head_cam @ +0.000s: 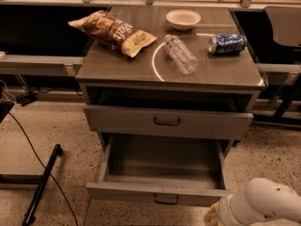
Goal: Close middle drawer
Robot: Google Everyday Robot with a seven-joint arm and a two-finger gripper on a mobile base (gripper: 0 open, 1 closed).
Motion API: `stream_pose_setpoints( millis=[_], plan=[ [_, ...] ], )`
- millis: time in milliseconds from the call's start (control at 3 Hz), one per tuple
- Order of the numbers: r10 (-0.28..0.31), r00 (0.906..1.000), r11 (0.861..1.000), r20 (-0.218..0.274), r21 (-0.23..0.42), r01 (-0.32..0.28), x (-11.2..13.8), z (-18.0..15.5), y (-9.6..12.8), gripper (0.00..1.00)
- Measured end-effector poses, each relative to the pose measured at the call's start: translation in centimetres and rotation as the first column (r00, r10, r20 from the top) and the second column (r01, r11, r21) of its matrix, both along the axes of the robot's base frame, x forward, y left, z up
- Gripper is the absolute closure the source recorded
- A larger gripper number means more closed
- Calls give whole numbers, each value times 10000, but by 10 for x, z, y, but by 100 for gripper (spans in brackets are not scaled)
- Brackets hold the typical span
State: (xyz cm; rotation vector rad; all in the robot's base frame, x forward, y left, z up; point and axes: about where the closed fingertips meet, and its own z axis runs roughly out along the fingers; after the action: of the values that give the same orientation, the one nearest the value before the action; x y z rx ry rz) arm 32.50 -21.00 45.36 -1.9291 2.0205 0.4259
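Camera view, grey wood-look middle drawer (136, 192) open, gripper (212, 216) lower right

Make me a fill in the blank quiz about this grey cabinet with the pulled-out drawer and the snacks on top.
1. The grey wood-look middle drawer stands wide ___.
2. The gripper sits by that drawer's front, at the picture's lower ___ corner.
3. The blue drink can on the cabinet top lies on its ___.
Missing words: open; right; side.
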Motion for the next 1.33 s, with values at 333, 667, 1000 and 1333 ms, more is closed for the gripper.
stream_pose_setpoints(
  millis=[333, 667, 1000, 1333],
  plan=[
    [-399, 9952, 9967, 893, 737, 333, 13, -25, -2, 100],
    [168, 9924, 9973, 1219, 695, -255, 11, -28, -4, 100],
    [-678, 9915, 9927, 1109, 1070, 559, 29, -55, -5, 100],
    [-1978, 9730, 9641, 1186, 2030, 1712, 34, -107, -3, 100]
  ],
)
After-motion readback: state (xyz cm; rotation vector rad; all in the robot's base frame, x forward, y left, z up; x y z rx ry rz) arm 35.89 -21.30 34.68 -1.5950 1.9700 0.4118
